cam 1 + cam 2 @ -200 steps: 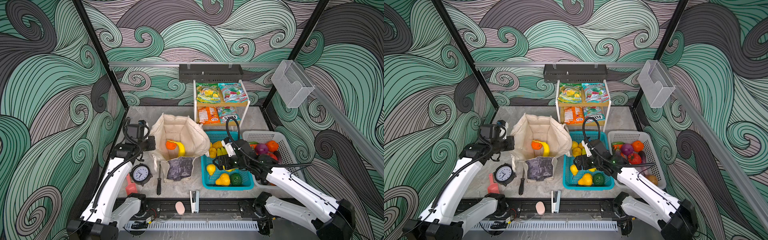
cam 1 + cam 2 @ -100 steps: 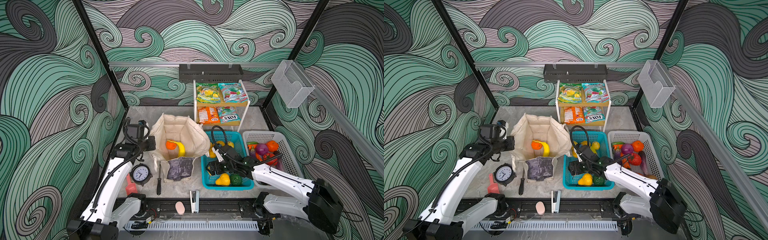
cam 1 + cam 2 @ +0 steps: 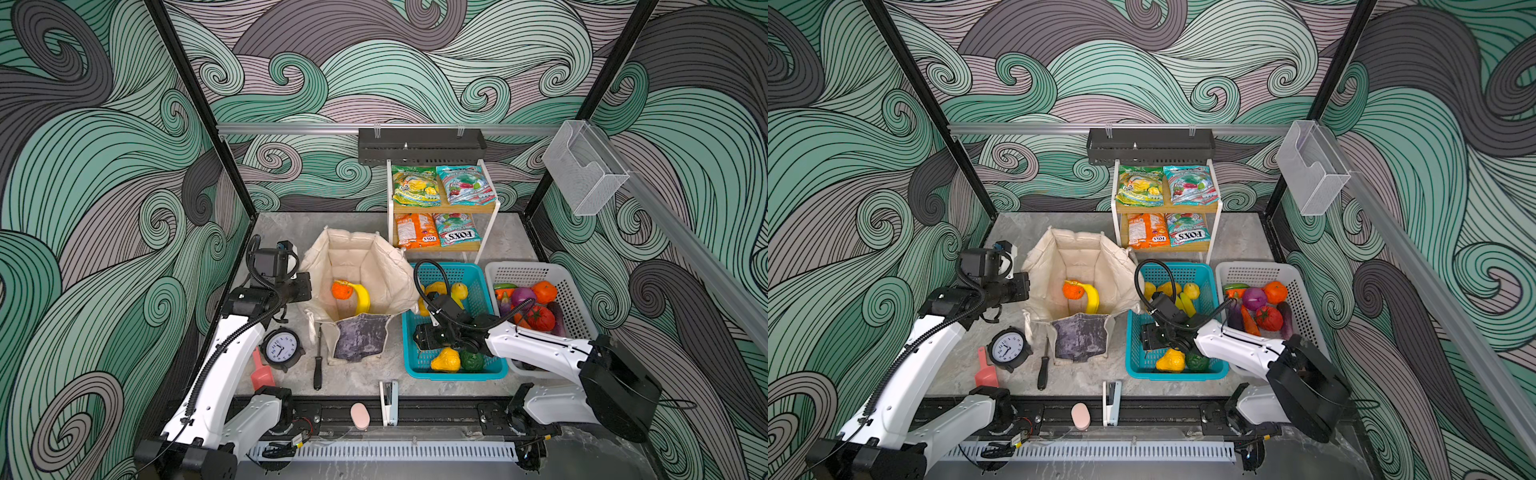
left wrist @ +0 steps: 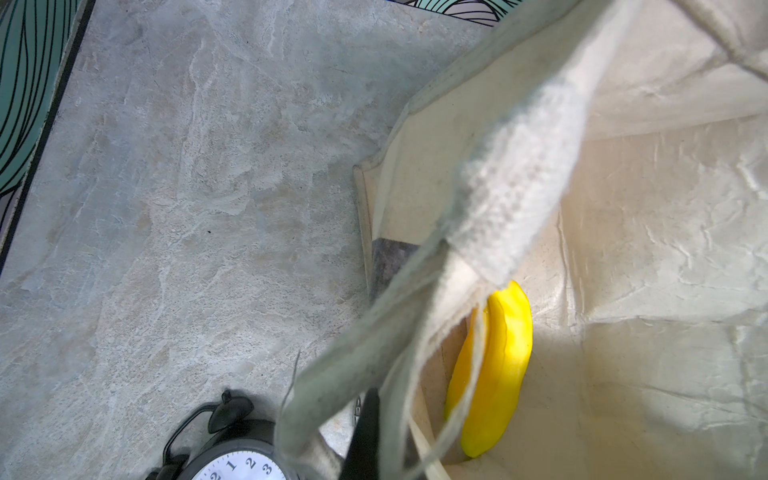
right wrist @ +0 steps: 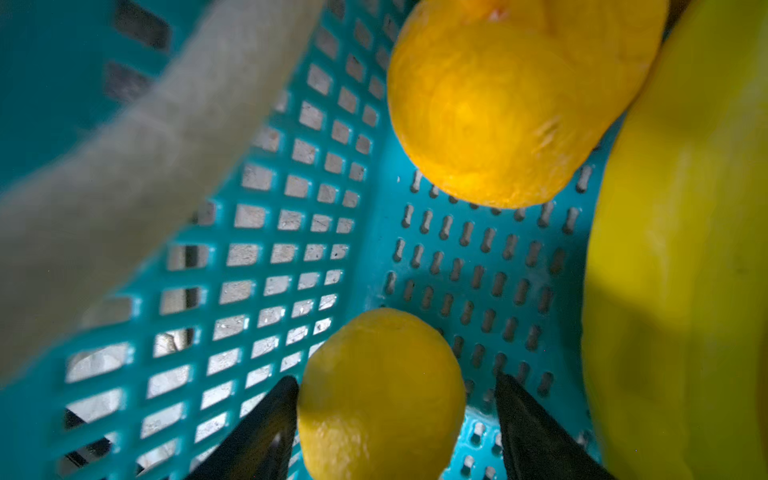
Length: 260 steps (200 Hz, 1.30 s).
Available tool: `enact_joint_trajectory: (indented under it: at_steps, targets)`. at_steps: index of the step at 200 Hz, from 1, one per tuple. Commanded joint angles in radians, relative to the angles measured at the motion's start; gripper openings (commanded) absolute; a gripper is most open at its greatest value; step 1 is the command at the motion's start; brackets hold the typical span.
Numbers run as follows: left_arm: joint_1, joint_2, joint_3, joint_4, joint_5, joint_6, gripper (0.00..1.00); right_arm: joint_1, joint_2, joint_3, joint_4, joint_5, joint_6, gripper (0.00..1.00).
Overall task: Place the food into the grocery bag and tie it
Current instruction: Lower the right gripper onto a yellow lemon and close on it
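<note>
Left pincer [image 3: 306, 289] clamped shut on the nine o'clock rim of the grocery bag [image 3: 357, 255], orange [image 3: 342, 289] and banana [image 3: 364, 297] lay inside, right pincer [image 5: 395, 378] spread wide astride a yellow lemon [image 5: 380, 399], in the teal basket [image 3: 455, 272] at the bag's three o'clock.

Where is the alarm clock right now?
In both top views the alarm clock stands front-left on the table, between the pink scoop and the black screwdriver, left of the grocery bag.

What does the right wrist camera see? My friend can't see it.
A small yellow fruit sits between two open black jaws inside a teal basket. A bigger orange-yellow fruit lies close by, and a blurry cream strap crosses the view.
</note>
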Motion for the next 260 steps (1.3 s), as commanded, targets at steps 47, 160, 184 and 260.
enact_joint_trajectory:
  at_steps: [47, 160, 184, 260]
  targets:
    - [0.011, -0.014, -0.003, -0.003, 0.016, -0.007, 0.00, 0.005, 0.078, -0.014, 0.102, 0.017, 0.021, 0.73]
    - [0.010, -0.023, -0.005, -0.003, 0.015, -0.003, 0.00, 0.003, -0.100, -0.033, 0.036, 0.075, 0.032, 0.53]
    - [0.011, -0.026, -0.007, 0.000, 0.016, -0.004, 0.00, -0.009, -0.193, -0.033, -0.041, 0.096, 0.018, 0.52]
    - [0.012, -0.012, -0.002, -0.007, 0.000, 0.001, 0.00, -0.060, -0.487, 0.099, -0.359, 0.155, -0.122, 0.47]
